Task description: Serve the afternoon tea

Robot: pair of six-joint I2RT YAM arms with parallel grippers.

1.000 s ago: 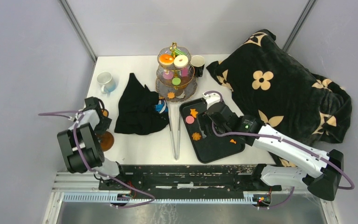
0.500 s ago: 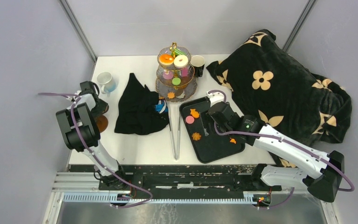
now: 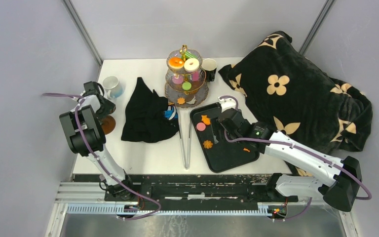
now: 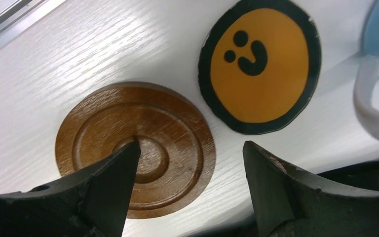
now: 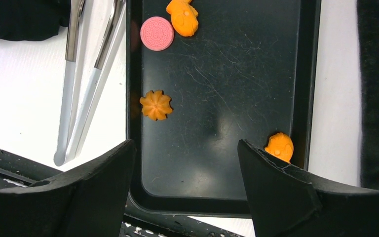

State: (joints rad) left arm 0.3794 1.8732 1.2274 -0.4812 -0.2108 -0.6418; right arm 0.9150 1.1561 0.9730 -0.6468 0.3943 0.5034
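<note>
The afternoon tea is split between two places. A three-tier stand (image 3: 186,74) carries an orange donut (image 3: 176,62), a white donut (image 3: 191,64) and pink and green discs. A black tray (image 3: 229,153) holds a pink disc (image 5: 157,33), an orange cookie (image 5: 182,17), a flower-shaped orange cookie (image 5: 156,104) and a small orange cookie (image 5: 280,146). My right gripper (image 5: 185,148) hangs open over the tray, holding nothing. My left gripper (image 4: 190,158) is open and empty above a brown wooden coaster (image 4: 135,148) at the table's left edge.
An orange smiley disc (image 4: 260,64) lies beside the coaster, with a white and blue cup (image 3: 112,86) just beyond. A black cloth (image 3: 148,111) and metal tongs (image 3: 185,140) lie left of the tray. A black mug (image 3: 209,66) stands by the stand. The flowered blanket (image 3: 296,94) fills the right side.
My left arm has swung away from the near edge toward the cup, and the brown coaster now shows farther up the table. The right gripper has barely shifted over the tray.
</note>
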